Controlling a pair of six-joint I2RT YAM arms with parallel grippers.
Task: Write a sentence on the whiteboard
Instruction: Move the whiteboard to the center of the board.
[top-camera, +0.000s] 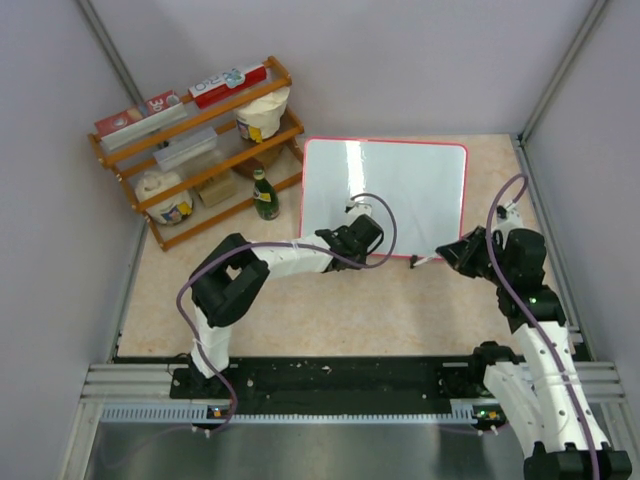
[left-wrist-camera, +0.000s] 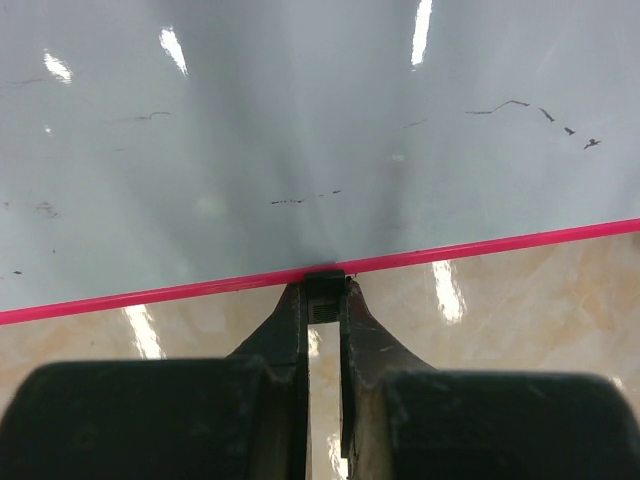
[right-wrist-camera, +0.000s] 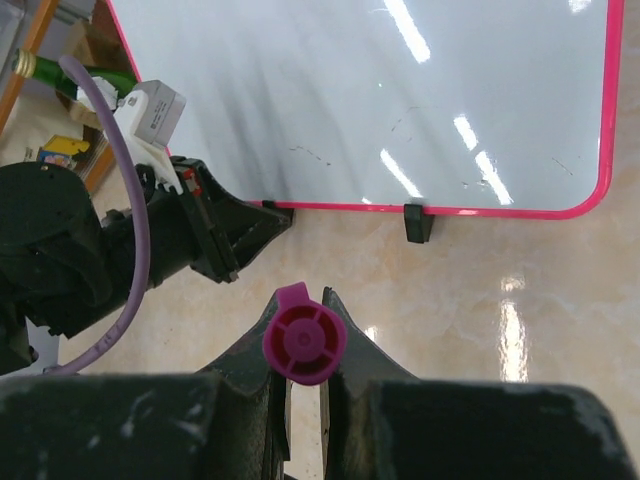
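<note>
White and glossy inside its thin pink frame, the whiteboard (top-camera: 400, 180) stands upright on the surface on small black feet. It carries only faint dark specks and no legible writing.

The right pincer (right-wrist-camera: 303, 312) is clenched on a magenta marker (right-wrist-camera: 303, 345), seen end-on, so its long axis runs along the pincer's reach towards the board. This pincer hangs just off the board's near edge, towards its right corner. The writing area lies straight ahead of it and beyond the frame.

The left pincer (left-wrist-camera: 325, 290) is clamped on the same near edge further left, apparently moving the board. It would crowd any stroke begun at that side.

A wooden rack (top-camera: 190, 150) and a green bottle (top-camera: 264, 195) stand beyond the board's left edge, out of the marker's way.
</note>
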